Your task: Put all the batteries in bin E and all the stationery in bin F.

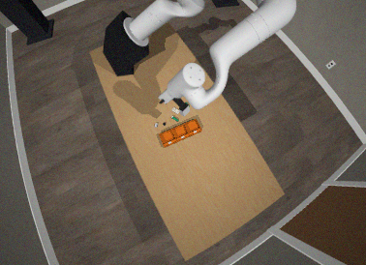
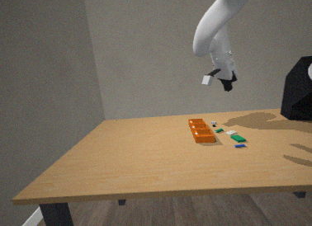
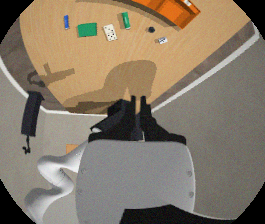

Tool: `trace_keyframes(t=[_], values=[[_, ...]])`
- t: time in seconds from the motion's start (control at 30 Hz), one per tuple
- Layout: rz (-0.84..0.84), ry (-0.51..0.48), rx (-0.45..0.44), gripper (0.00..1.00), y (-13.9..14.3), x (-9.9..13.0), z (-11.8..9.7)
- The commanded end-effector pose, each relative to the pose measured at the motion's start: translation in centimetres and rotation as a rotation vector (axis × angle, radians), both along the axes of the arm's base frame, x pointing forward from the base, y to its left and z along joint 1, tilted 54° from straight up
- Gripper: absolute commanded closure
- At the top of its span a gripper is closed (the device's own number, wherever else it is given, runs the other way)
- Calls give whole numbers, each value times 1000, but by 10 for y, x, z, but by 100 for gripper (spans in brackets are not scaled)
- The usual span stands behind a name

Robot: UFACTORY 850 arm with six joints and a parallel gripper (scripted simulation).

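My gripper (image 2: 227,86) hangs high above the table, behind the small things, and it is slightly open with nothing between its fingers; the wrist view shows the two dark fingers (image 3: 133,102) a little apart. Beside the bins lie a green flat piece (image 3: 87,30), a white piece (image 3: 110,32), a small blue piece (image 3: 66,22), a small green piece (image 3: 124,20), a tiny black thing (image 3: 151,30) and a tiny white thing (image 3: 161,40).
A black box (image 1: 123,45) that holds the arm's base stands at the far end of the table. The arm's shadow (image 2: 264,120) falls on the table near the small things. The bins (image 1: 180,132) sit near the table's middle.
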State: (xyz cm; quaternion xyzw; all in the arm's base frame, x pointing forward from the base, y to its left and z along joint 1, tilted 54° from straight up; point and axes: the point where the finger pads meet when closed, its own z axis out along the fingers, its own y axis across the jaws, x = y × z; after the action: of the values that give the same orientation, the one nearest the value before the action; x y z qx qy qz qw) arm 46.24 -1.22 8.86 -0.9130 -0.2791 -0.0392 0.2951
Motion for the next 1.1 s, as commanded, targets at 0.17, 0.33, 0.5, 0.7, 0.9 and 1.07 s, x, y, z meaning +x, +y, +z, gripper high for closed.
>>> trace_keyframes(t=[0.17,0.33,0.5,0.7,0.9,1.07], values=[[-263,26,201,93,28,10,19],[-383,24,288,93,34,22,29],[-457,21,340,93,35,25,32],[-457,21,340,93,35,25,32],[-529,91,343,93,37,38,21],[-543,106,344,93,43,69,-5]])
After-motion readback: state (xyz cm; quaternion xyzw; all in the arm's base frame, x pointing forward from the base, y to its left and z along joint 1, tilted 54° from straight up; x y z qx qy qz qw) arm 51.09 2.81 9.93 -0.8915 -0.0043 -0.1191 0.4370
